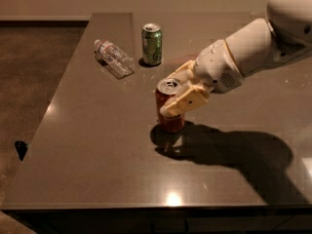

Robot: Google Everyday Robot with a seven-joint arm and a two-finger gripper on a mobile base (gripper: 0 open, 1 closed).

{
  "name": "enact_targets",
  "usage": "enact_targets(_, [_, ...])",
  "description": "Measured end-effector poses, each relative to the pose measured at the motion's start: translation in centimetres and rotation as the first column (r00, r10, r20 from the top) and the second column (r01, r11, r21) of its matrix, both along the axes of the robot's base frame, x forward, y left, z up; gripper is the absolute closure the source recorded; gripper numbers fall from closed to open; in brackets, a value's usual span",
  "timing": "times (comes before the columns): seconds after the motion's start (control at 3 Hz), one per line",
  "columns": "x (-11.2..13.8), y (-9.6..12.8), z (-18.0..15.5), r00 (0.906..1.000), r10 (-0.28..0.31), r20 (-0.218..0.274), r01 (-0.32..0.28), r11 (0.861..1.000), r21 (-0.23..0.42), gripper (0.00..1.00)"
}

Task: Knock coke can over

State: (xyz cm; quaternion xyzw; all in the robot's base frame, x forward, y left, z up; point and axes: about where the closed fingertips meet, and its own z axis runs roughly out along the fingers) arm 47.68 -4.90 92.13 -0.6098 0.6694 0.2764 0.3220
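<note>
A dark, glossy table bears everything. The rounded white arm extends from the right, its gripper closing, cream fingers flanking the upright red coke can (mid-table). A clear plastic bottle lies sideways beside a standing green can.

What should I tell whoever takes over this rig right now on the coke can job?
The gripper: jaws closing, straddling the upper part of the coke can; contact can't be confirmed.
The coke can stands upright, mid-table.
The green can is upright and the clear bottle lies flat, both farther back, clear of the arm.
Done: gripper placed at the can. Left: tip it over.
</note>
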Motion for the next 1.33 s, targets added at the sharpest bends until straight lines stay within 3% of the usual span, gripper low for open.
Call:
enact_targets(0.33, [1.5, -2.5, 1.6, 0.9973, -0.072, 0.011, 0.073, 0.985, -0.158, 0.89])
enact_targets(0.67, [2.6, -4.0, 2.8, 0.9922, -0.121, 0.029, 0.124, 0.934, -0.334, 1.0])
enact_targets(1.0, [4.0, -6.2, 2.2, 0.9885, -0.136, 0.065, 0.149, 0.814, -0.561, 0.98])
enact_targets(1.33, [4.6, -7.4, 0.3, 0.9898, -0.119, 0.078, 0.14, 0.714, -0.686, 0.75])
